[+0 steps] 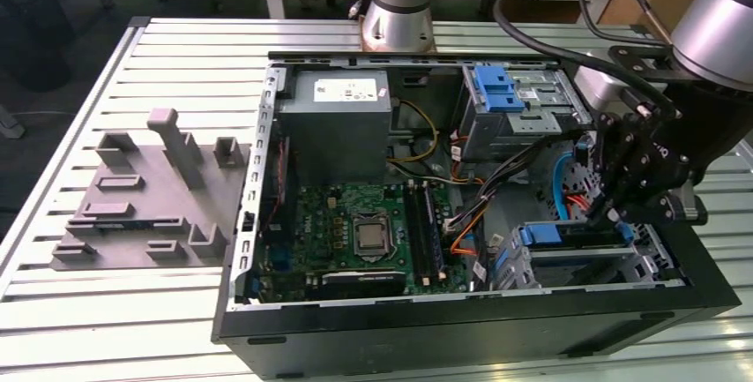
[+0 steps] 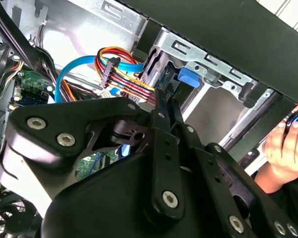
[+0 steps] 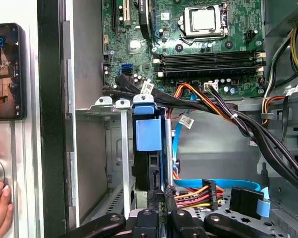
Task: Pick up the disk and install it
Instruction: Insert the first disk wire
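Blue plastic frames the flat black disk (image 3: 149, 134), which I see standing on edge in the metal drive cage (image 3: 102, 106), at four o'clock inside the open black computer case (image 1: 471, 329) in the exterior view. My end effector (image 3: 161, 192) sits close against the disk's outer edge with its fingers pressed together, pinching nothing. I cannot tell whether it touches the disk. The case rests on the slatted grey counter (image 1: 176, 47).

One computer case (image 1: 471, 329) stood open on the surface (image 1: 176, 56). It contained one motherboard (image 1: 312, 223), one power supply box (image 1: 341, 122) and one disk (image 3: 149, 134). Outside it were one grey fixture (image 1: 130, 214) and one phone (image 3: 5, 69).
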Robot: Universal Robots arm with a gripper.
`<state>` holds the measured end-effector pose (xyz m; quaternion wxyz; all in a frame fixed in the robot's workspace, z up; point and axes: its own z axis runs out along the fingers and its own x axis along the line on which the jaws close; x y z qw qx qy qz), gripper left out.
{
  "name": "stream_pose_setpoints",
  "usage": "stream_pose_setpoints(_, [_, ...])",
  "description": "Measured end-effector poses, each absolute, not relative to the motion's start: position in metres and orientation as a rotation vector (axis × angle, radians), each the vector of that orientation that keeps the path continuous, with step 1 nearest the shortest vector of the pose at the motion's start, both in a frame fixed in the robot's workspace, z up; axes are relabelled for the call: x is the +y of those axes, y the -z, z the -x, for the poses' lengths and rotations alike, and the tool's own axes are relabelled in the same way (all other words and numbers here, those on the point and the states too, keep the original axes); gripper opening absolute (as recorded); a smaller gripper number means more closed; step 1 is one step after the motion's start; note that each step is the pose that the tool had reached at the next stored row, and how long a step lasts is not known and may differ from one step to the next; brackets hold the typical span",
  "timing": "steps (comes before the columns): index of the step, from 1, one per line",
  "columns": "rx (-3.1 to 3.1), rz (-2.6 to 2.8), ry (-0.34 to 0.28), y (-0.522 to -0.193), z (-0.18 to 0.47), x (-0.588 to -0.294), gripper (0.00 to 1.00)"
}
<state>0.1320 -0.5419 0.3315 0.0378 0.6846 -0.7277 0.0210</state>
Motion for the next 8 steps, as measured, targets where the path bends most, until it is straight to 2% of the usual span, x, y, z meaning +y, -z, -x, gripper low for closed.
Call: stream_pose_setpoints(8, [-2.232,-2.101,-0.050,-0.3295,-0.1322,-0.5422,0.16])
